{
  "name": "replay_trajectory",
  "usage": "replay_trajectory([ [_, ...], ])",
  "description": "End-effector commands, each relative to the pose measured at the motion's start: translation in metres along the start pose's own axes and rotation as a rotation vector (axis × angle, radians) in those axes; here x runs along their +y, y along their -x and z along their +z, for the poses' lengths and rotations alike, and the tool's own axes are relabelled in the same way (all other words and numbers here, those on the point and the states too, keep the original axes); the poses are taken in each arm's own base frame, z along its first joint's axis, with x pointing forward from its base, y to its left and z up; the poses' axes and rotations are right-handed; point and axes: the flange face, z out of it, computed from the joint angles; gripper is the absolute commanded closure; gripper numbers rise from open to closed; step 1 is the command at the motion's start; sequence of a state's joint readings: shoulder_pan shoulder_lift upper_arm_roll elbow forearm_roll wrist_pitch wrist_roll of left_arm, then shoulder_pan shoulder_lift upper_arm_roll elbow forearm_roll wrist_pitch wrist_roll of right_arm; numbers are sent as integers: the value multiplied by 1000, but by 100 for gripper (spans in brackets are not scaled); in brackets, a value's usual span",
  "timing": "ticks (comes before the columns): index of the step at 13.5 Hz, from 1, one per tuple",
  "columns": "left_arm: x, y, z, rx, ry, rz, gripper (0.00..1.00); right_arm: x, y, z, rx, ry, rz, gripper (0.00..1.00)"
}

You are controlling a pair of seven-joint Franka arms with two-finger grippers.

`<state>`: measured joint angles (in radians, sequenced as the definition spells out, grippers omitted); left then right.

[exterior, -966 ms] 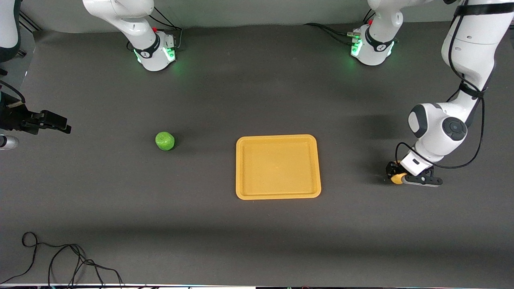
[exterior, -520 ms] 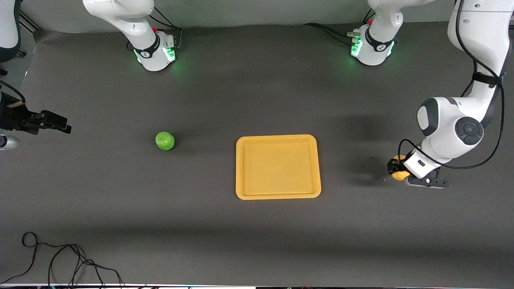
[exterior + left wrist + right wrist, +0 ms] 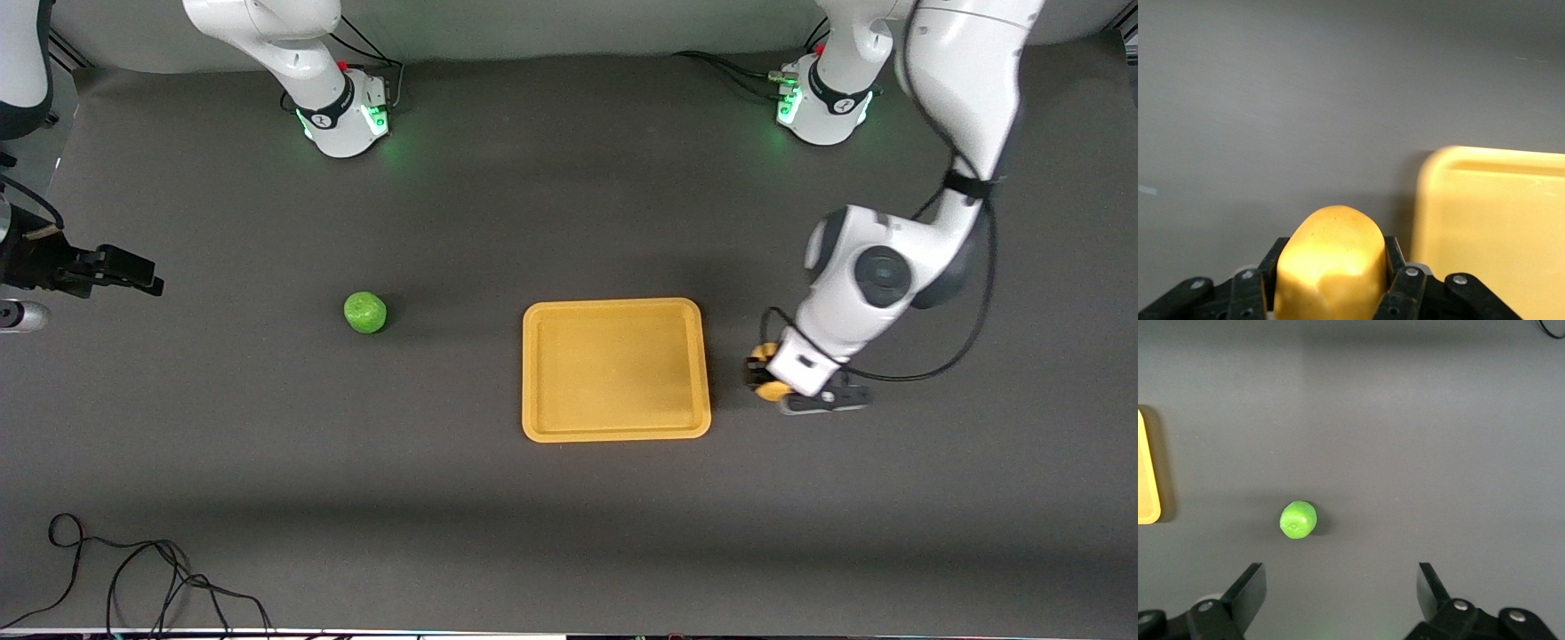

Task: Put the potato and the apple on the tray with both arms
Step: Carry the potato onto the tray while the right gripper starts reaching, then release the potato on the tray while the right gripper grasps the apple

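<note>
- Front view: the left gripper (image 3: 766, 378) carries the potato (image 3: 765, 380) clamped between its jaws. A second ago it was well out toward the left arm's end of the table; now it hangs just beside the tray (image 3: 615, 369), over bare table — the carry is nearly done, and only a short move over the rim and a release appear to remain for this item.
- Front view, continued: the tray holds nothing yet. The apple (image 3: 365, 312) rests on the table where it was a second ago, toward the right arm's end, well apart from the tray. The right gripper (image 3: 133, 271) waits at the table's edge on that side, hardly moved; its half of the task is not yet begun.
- Left wrist view: the potato (image 3: 1331, 267) fills the gap between the two black fingers (image 3: 1401, 283), which press on its sides; its rounded end stands out past them. The tray's (image 3: 1491, 227) rounded corner lies close by, with a narrow dark strip of table between.
- Right wrist view: the right gripper's (image 3: 1341, 590) jaws stand wide apart and hold nothing. The apple (image 3: 1298, 519) sits on the table ahead of them, nearer one finger (image 3: 1248, 590) than the other and clear of both — the gripper would need to centre on it before closing. A sliver of the tray (image 3: 1147, 480) shows at the picture's edge.
</note>
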<state>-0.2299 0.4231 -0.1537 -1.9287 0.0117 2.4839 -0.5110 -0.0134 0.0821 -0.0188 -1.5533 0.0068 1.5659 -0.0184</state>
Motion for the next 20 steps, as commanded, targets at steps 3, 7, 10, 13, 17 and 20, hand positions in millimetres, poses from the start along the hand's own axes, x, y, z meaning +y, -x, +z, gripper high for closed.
replay_trajectory([
  [3,101,35,44,-27,8,-80,88,-96,29,-5,16,4,2,0],
  [7,101,53,66,-62,-40,-53,84,-99,99,22,74,-9,-19,0],
  [10,101,54,74,-57,-45,-51,83,-105,132,51,79,-11,-48,0],
  [13,97,49,76,-47,-57,-40,40,-111,126,84,75,-8,-56,0],
  [17,92,45,79,-35,-76,-24,28,-121,98,167,77,-6,-46,0],
  [20,90,35,58,-12,-73,-33,20,-136,90,248,132,-17,-30,0],
])
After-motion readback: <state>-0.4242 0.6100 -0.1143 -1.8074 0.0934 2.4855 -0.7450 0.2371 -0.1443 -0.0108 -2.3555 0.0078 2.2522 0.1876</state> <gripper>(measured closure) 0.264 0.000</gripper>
